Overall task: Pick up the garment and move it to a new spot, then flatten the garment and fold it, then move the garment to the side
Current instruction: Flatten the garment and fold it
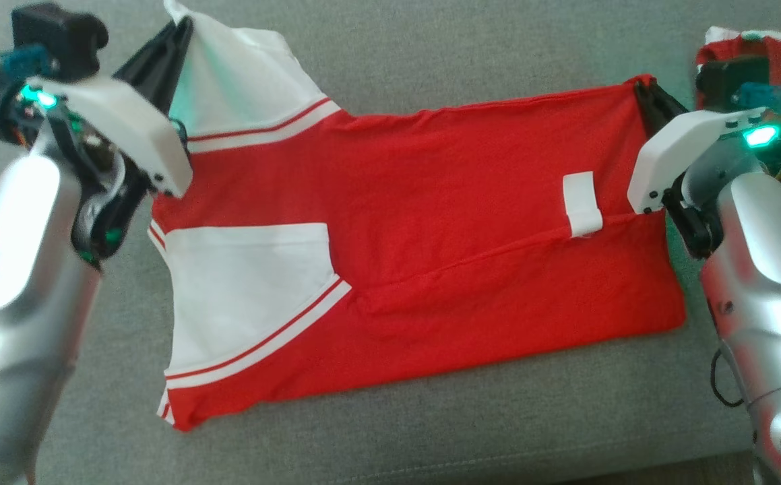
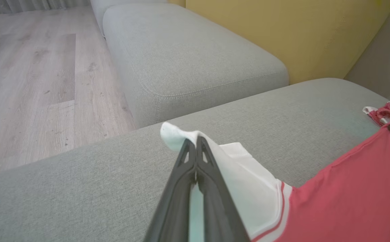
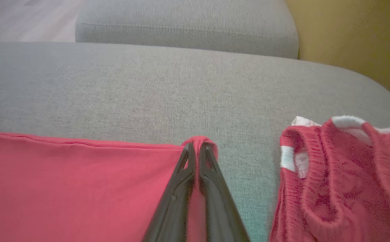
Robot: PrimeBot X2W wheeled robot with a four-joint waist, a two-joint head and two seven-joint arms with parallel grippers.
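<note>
And here is the garment (image 1: 430, 222), a red shirt with white sleeves, lying spread across the grey sofa seat (image 1: 430, 54), running from the robot's left to its right. Most of it is lying flat on the cushion, with a long crease running through the lower red half.

The left gripper (image 1: 181, 30) is reaching in at the far left corner. In the left wrist view its dark fingers (image 2: 178, 188) are pressing tightly together on the tip of the far white sleeve (image 1: 242, 74), and a lip of white cloth is curling over their tips. That sleeve is rising a little off the seat.

Over on the other side, the right gripper (image 1: 643, 91) is sitting at the far right corner of the red hem. The right wrist view shows its fingers (image 3: 174, 198) clamping together on a small pinch of red fabric, which is bunching up between the tips.

A white tab (image 1: 582, 202) is lying on the red cloth near the right arm. The near white sleeve (image 1: 242, 296) is resting flat at the front left. Just beside the shirt's right edge, apart from it, a red knit piece (image 3: 343, 188) with white trim is lying crumpled on the same seat. Beyond it all are a second grey cushion (image 2: 188, 57), a wooden floor (image 2: 30, 84) and a yellow sofa back.
</note>
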